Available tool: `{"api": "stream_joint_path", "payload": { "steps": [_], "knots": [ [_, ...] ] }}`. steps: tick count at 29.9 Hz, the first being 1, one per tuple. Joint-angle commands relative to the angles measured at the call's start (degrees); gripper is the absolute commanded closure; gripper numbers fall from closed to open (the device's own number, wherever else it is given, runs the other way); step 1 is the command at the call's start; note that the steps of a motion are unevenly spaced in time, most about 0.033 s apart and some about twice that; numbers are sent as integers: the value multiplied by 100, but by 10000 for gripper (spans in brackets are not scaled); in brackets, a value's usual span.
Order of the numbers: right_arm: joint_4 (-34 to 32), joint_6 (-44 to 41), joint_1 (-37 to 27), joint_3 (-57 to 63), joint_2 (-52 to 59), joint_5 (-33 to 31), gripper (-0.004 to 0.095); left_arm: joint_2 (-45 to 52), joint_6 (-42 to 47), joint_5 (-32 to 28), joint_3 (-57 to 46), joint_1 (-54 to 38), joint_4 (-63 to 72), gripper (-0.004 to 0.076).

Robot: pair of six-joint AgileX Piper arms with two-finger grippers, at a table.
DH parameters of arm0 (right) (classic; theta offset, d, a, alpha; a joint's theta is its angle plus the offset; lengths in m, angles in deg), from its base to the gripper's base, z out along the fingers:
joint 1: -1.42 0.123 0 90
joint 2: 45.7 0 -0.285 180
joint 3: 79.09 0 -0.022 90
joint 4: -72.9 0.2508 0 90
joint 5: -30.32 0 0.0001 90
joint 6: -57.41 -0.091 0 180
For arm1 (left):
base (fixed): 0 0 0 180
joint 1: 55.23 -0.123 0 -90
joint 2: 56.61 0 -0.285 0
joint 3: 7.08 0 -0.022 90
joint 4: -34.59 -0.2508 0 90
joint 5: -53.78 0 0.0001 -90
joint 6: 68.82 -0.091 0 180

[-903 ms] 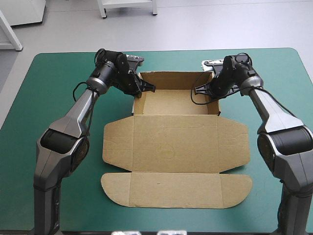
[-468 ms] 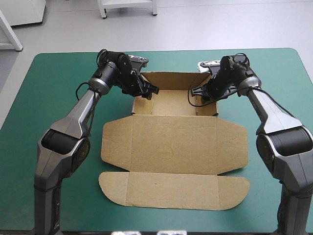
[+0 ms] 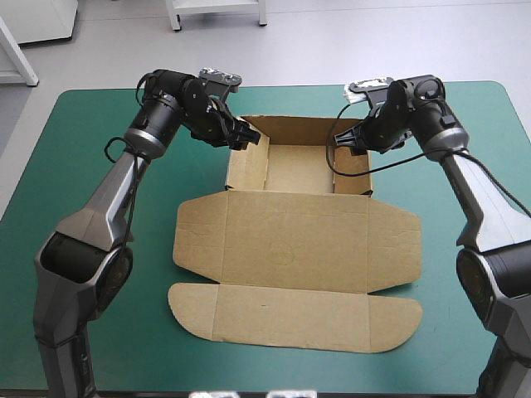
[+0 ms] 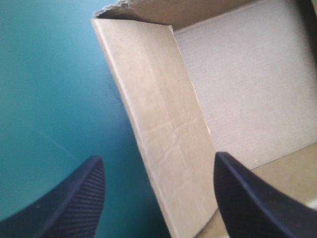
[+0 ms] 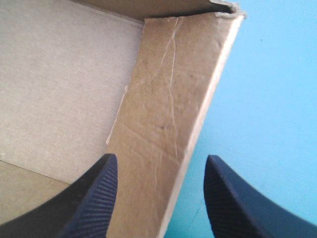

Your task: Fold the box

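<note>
The brown box [image 3: 299, 240] lies mid-table with its far part raised into a tray [image 3: 300, 166]. Its lid and a rounded front flap [image 3: 294, 315] lie flat toward the near edge. My left gripper [image 3: 246, 138] hovers open over the tray's left wall [image 3: 247, 168]. In the left wrist view that wall [image 4: 163, 129] stands upright between the spread gripper [image 4: 158, 201], touching neither finger. My right gripper [image 3: 345, 141] is open over the right wall [image 3: 352, 170]. In the right wrist view this wall [image 5: 171, 104] rises between the gripper [image 5: 161, 198], also free of the fingers.
The teal-green cover [image 3: 91, 182] surrounds the box on every side. The table's far edge [image 3: 282, 87] runs just behind both grippers. The flat lid's side flaps [image 3: 397, 245] reach out to the left and right.
Both grippers were shut at the tray's side walls earlier and have opened. Both have lifted and drawn slightly outward, and the side walls now slope more.
</note>
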Motion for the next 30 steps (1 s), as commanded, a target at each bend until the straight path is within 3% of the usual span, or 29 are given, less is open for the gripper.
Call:
{"api": "stream_joint_path", "payload": {
  "steps": [1,7,20,25,30],
  "knots": [
    [-156,-16,-9,-171,450,-38,407,620,-7,92,6,34,-105,269],
    [-57,-16,-9,-159,716,-484,407,1492,-48,3,-686,57,-127,301],
    [-156,48,-9,-159,1292,-396,408,4439,-135,-707,-3921,57,-130,304],
    [-364,62,-9,-159,1201,-141,406,5368,-135,-718,-4587,57,-130,304],
    [-364,-90,-9,-159,919,101,283,6214,71,-577,-5147,57,-147,304]
  ]
}}
